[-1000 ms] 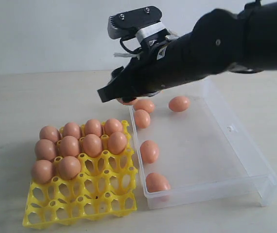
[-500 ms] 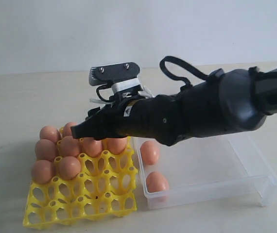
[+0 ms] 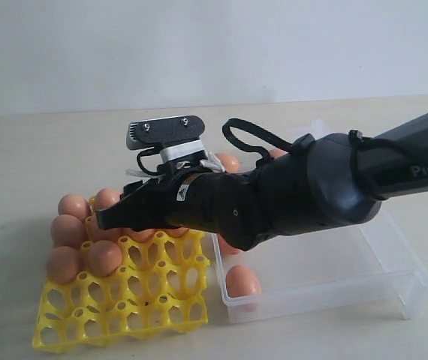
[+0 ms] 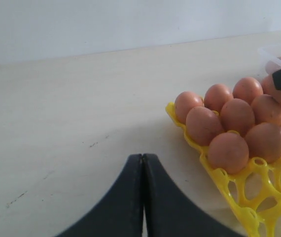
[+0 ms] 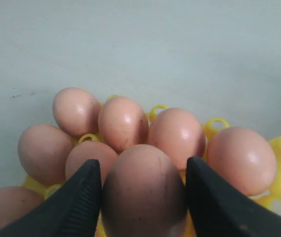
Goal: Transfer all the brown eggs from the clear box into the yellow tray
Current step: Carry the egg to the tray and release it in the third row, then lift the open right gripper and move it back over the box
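The right gripper clasps a brown egg — smooth, matte (left gripper pinched together).

The yellow tray, a bright plastic grid of open cups, lies flat on the surface at the left. Smooth orange-brown brown eggs fill its far cups, each upright in its own cup; the near rows are empty. One more brown egg is clamped between the fingers of the right claw, just above the filled rows. The clear box, shallow and transparent, sits just right of the tray. One egg lies in its near left corner; others further back are partly hidden.
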